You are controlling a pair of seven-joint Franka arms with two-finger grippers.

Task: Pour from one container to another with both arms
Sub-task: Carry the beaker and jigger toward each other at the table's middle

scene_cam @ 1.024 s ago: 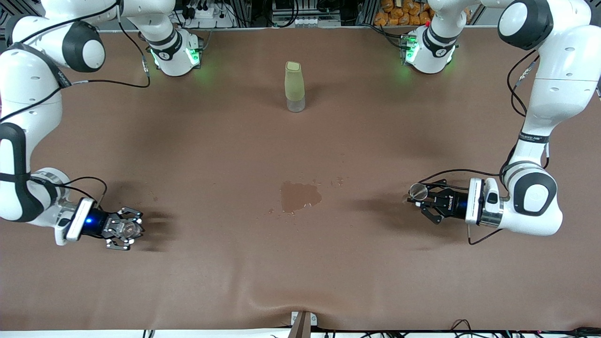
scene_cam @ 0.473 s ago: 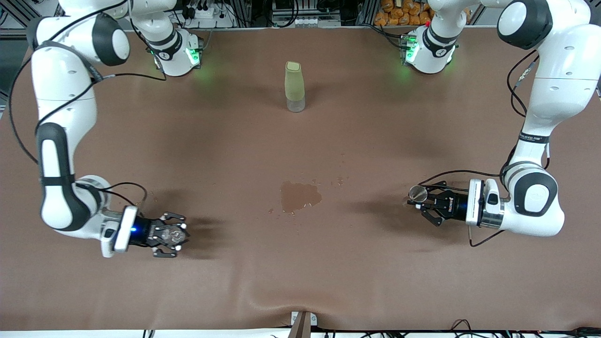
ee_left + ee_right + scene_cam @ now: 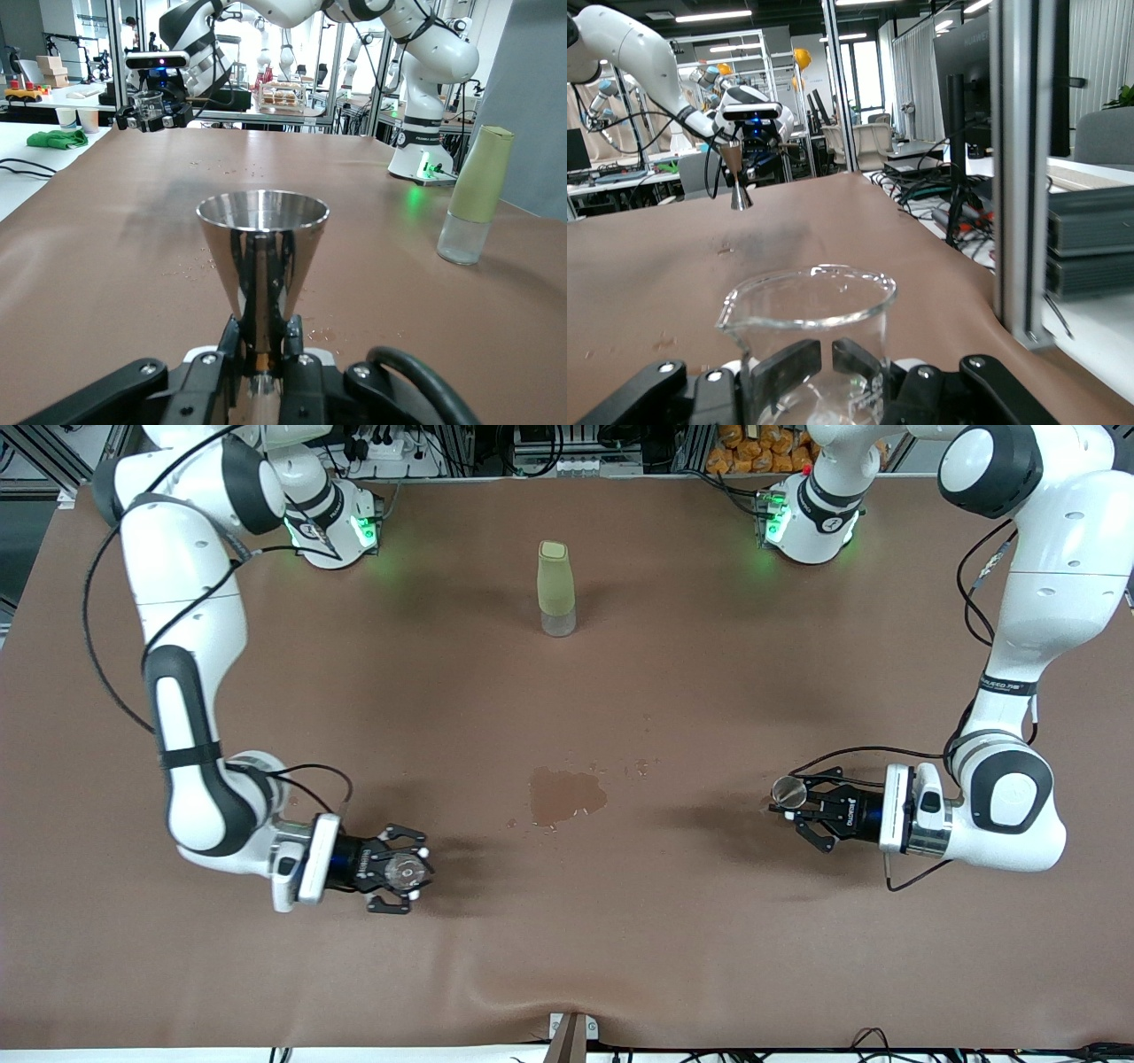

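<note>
Clear cup (image 3: 406,871) pinched in the right gripper (image 3: 409,871), steel jigger (image 3: 787,789) pinched in the left gripper (image 3: 791,802), well apart; tiny rims, a rushed tilt probably spills more onto the desk (image 3: 567,957)

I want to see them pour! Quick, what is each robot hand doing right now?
Left hand: closed, holding the metal jigger upright above the table.
Right hand: closed, holding the clear cup above the table.

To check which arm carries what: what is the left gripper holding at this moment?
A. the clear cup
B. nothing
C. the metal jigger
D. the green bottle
C: the left gripper is shut on the metal jigger, upright between its fingers in the left wrist view.
</note>
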